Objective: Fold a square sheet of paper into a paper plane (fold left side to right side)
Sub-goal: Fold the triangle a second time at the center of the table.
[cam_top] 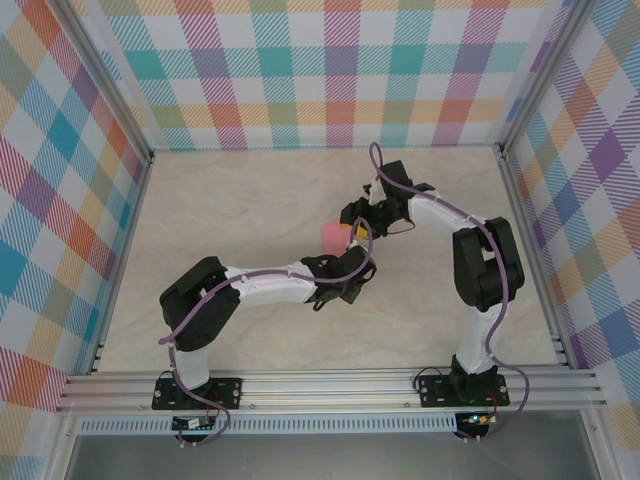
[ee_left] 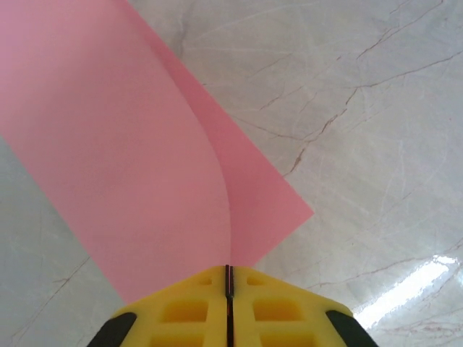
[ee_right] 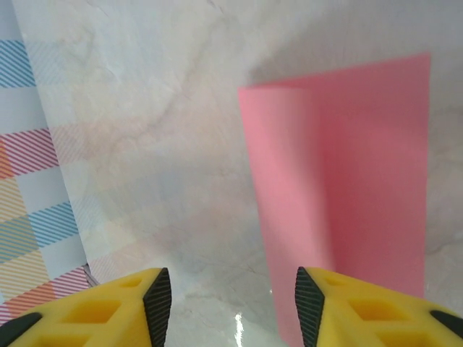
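Observation:
The square sheet of paper is pink-red and lies on the marble table, one layer curled up over the other along a soft bend. My left gripper is shut on the near edge of the lifted layer, a thin red line showing between its yellow fingers. From above, the sheet peeks out at mid-table between both wrists, with the left gripper just below it. My right gripper stands open over bare table, its right finger at the edge of the sheet. In the top view the right gripper hovers above the paper's right side.
Plaid walls and aluminium rails enclose the marble table. A plaid wall panel shows close on the left of the right wrist view. The two arms nearly meet at mid-table.

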Action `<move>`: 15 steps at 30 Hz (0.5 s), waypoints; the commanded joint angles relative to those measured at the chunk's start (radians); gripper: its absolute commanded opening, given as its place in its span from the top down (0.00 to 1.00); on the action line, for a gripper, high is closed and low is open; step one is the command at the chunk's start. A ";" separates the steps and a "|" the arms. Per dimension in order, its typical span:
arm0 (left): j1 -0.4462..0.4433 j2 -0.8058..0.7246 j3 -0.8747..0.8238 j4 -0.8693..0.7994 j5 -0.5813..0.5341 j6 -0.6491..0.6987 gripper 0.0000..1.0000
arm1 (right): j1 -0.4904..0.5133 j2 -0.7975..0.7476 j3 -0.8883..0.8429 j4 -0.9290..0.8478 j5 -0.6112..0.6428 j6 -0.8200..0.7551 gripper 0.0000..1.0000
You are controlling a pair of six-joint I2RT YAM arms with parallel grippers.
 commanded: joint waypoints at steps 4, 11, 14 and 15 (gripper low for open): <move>-0.007 -0.061 -0.011 0.034 0.042 -0.018 0.99 | -0.071 -0.095 0.031 -0.096 0.076 -0.089 0.43; 0.038 -0.074 -0.019 0.037 0.128 -0.055 1.00 | -0.105 -0.260 -0.240 0.033 0.032 -0.099 0.53; 0.065 -0.088 -0.038 0.048 0.167 -0.075 1.00 | -0.090 -0.282 -0.403 0.179 -0.046 -0.031 0.68; 0.073 -0.092 -0.046 0.051 0.179 -0.082 1.00 | -0.076 -0.281 -0.441 0.211 -0.057 -0.017 0.72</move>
